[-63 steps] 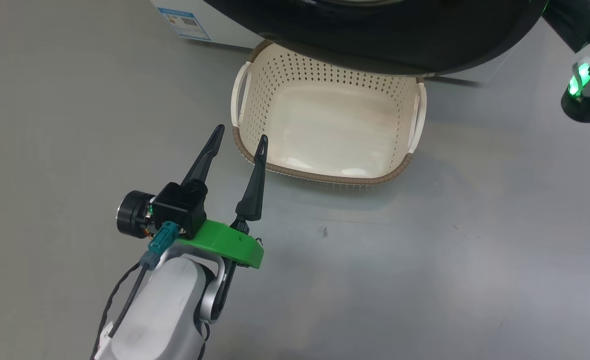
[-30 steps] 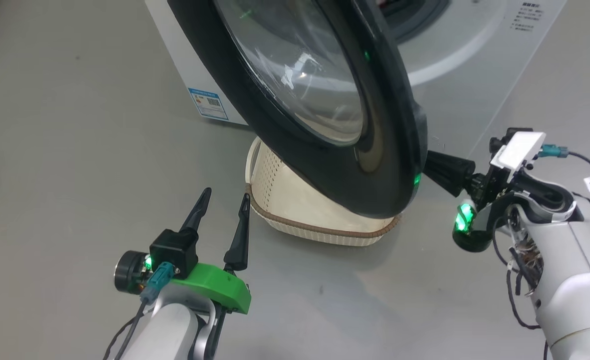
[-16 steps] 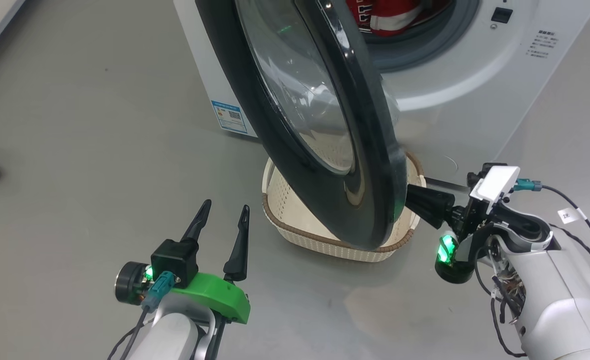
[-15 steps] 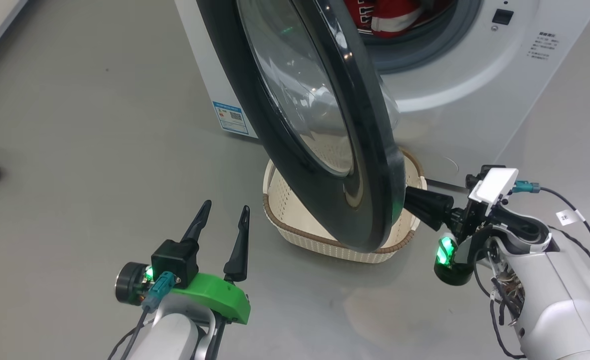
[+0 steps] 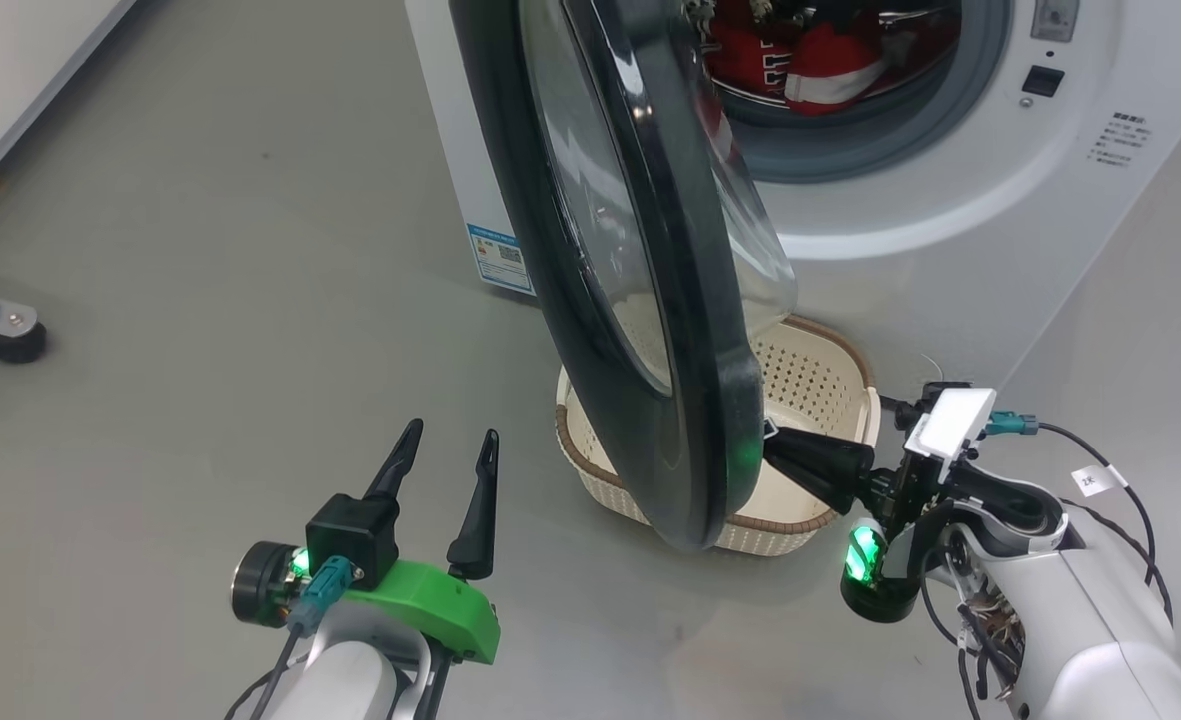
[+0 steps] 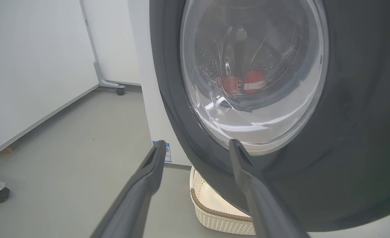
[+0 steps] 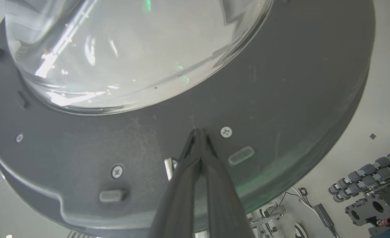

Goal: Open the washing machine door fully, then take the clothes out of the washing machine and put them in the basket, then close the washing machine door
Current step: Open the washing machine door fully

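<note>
right pincer [image 7: 199,131] closed | tips against washing machine door [image 7: 280,99] inner face

A test lab is suggested: a washing machine [image 5: 950,250] is stood free on a bare grey floor [image 5: 200,250], white partition panels [image 6: 33,66] are mounted on castors [image 6: 119,91] (machine parts [image 7: 366,205] are stacked nearby).

One washing machine [image 5: 950,250], one round door [image 5: 695,330], one basket [image 5: 810,375], red clothes [image 5: 820,70], count unclear.
</note>
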